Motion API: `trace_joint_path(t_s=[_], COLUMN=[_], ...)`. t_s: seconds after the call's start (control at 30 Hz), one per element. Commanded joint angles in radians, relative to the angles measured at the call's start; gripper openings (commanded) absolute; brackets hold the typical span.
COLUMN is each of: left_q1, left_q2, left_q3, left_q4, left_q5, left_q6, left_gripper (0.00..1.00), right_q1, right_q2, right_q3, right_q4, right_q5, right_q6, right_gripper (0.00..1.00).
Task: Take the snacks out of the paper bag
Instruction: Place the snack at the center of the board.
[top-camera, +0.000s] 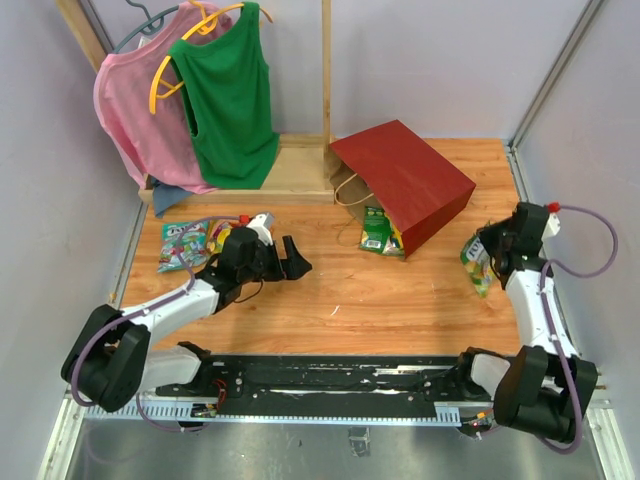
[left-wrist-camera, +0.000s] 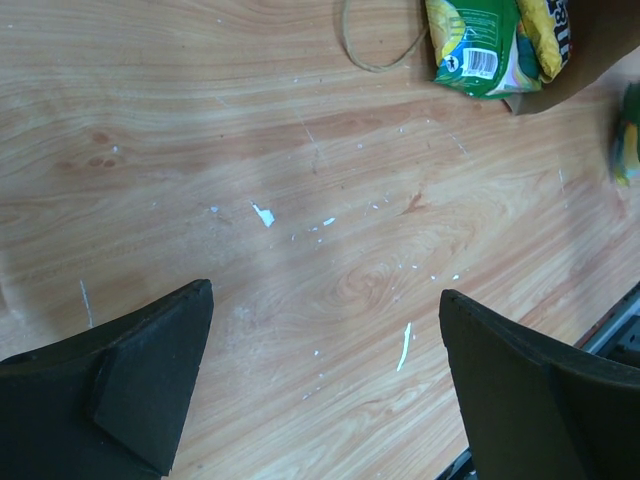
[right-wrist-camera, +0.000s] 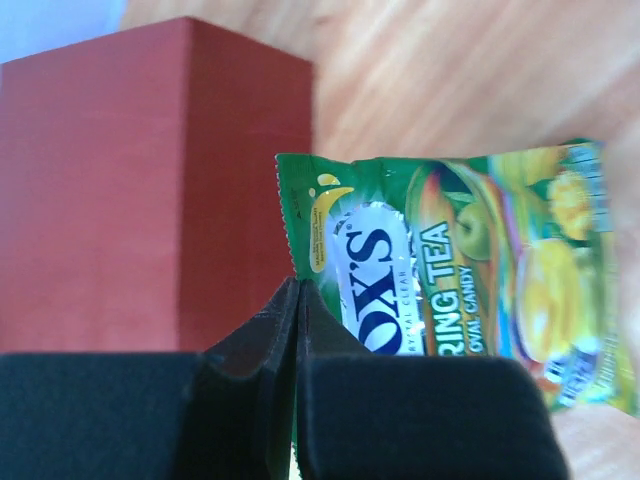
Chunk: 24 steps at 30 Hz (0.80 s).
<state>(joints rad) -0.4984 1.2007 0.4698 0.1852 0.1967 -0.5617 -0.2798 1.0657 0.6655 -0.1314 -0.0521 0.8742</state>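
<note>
The right gripper (right-wrist-camera: 298, 300) is clenched on a glossy green candy packet (right-wrist-camera: 450, 260) beside the boxy red paper bag (top-camera: 405, 180), which lies on its side with another green snack pack (top-camera: 376, 230) at its mouth; the left gripper (left-wrist-camera: 325, 290) hangs released over the wooden table (left-wrist-camera: 300, 180)

Pale walls (top-camera: 450, 60) surround a wooden tabletop (top-camera: 400, 300); a wooden rack (top-camera: 326, 80) holds two hanging tops (top-camera: 230, 100).

We see free table (top-camera: 400, 300) in the near middle. The paper bag (top-camera: 410, 180) blocks the far right, and the clothes rack (top-camera: 300, 172) the far left.
</note>
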Motion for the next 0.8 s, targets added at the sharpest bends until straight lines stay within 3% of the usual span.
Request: trace_joint_path(t_s=[0.0,0.23,0.5,0.67,0.77], left_q1=[0.009,0.009,0.008,0.007,0.008], left_q2=[0.01,0.008,0.034,0.028,0.022], left_q3=[0.046,0.063,0.072,0.079,0.074], left_q4=[0.012,-0.013,-0.017,-0.046,-0.047], left_q5=[0.02,-0.001,0.011,-0.002,-0.012], left_q6=[0.004,0.014,0.02,0.035,0.036], left_gripper=[0.99,0.99,0.99,0.99,0.99], right_q1=[0.089,0.095,-0.01,-0.019,-0.023], right_q2=[0.002,-0.08,-0.007,0.043,-0.012], right_q3=[0.097,0.087,-0.298,-0.323,-0.318], right_q4=[0.081,0.058,0.208,0.192,0.139], right_q5=[-0.009,0.071,-0.032,-0.061,0.006], right_q6=[0.033,0.014,0.192,0.168,0.162], right_gripper=[0.01,0.01,0.01,0.01,0.09])
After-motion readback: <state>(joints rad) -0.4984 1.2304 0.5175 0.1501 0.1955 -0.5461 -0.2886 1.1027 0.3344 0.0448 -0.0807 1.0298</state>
